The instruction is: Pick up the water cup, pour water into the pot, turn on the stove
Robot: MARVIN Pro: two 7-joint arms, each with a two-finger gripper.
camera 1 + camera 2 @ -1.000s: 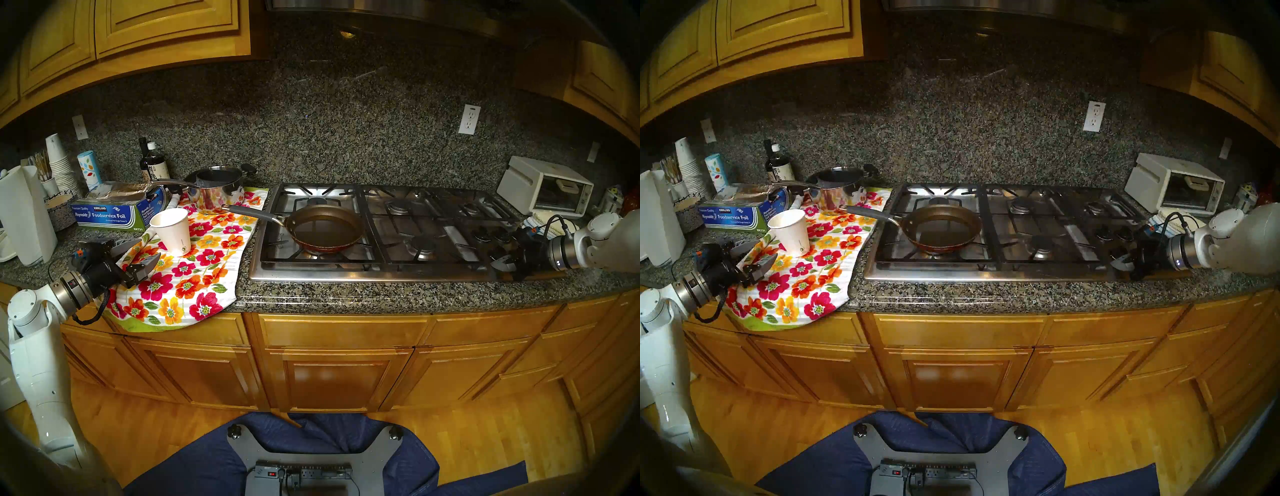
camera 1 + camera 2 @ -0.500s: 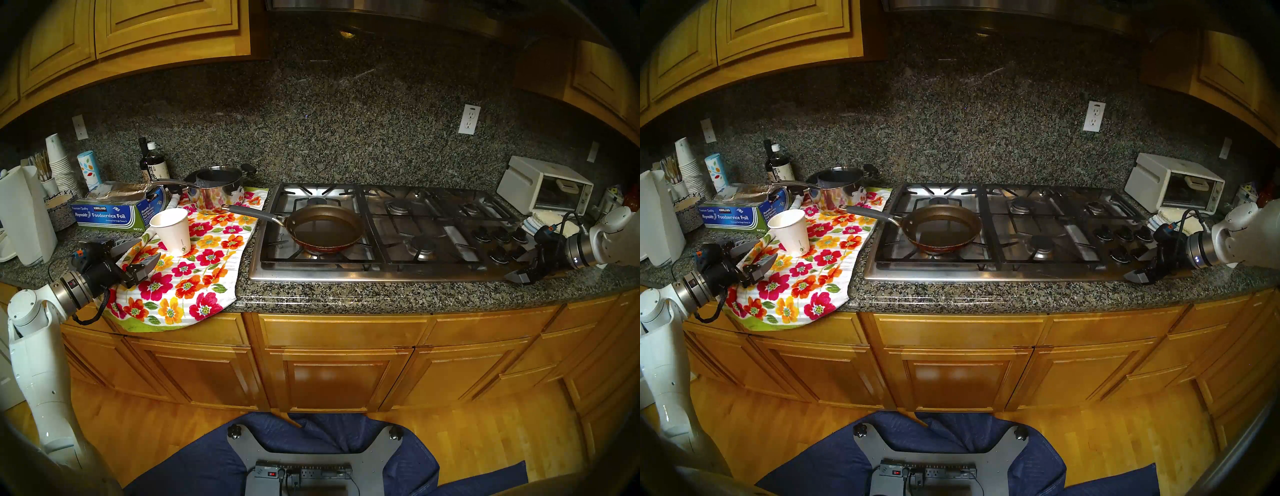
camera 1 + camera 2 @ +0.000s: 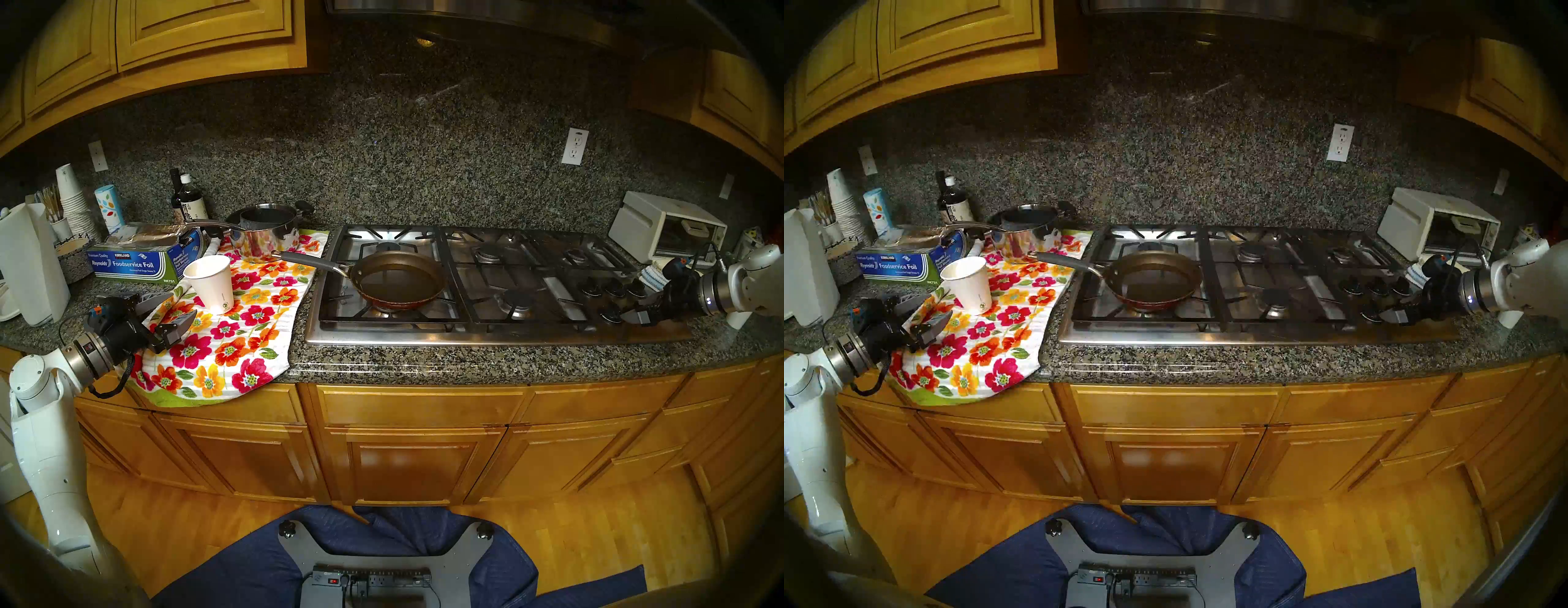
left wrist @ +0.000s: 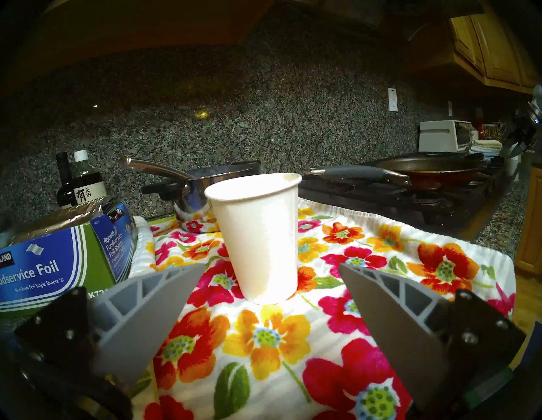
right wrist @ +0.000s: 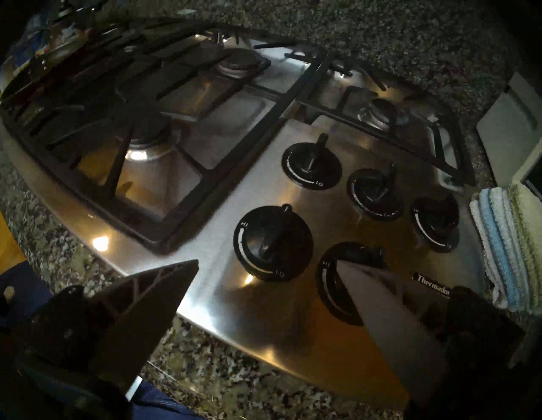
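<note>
Two claws are in view, and both stand apart, holding nothing. The left claw is held level just short of the cup, which stands upright on the flowered towel, apart from both fingers. The pan rests on the front-left grate of the stove, its grey handle reaching back over the towel toward the cup; a dark sheen in it may be water, though this cannot be confirmed.

The right claw hangs above the five knobs at the stove's right end, touching none. No flame is seen under the pan. If the burner is judged unlit, the knob serving the front-left burner should be identified first; the fingers should then be lowered astride its ridge, closed firmly, and turned about the knob's own axis. Neighbouring knobs sit close by and should be cleared.

A speckled granite counter carries everything, backed by matching granite. Wooden cabinets run above and below, over a wood floor. A steel saucepan, a foil box and a toaster oven are also present.
</note>
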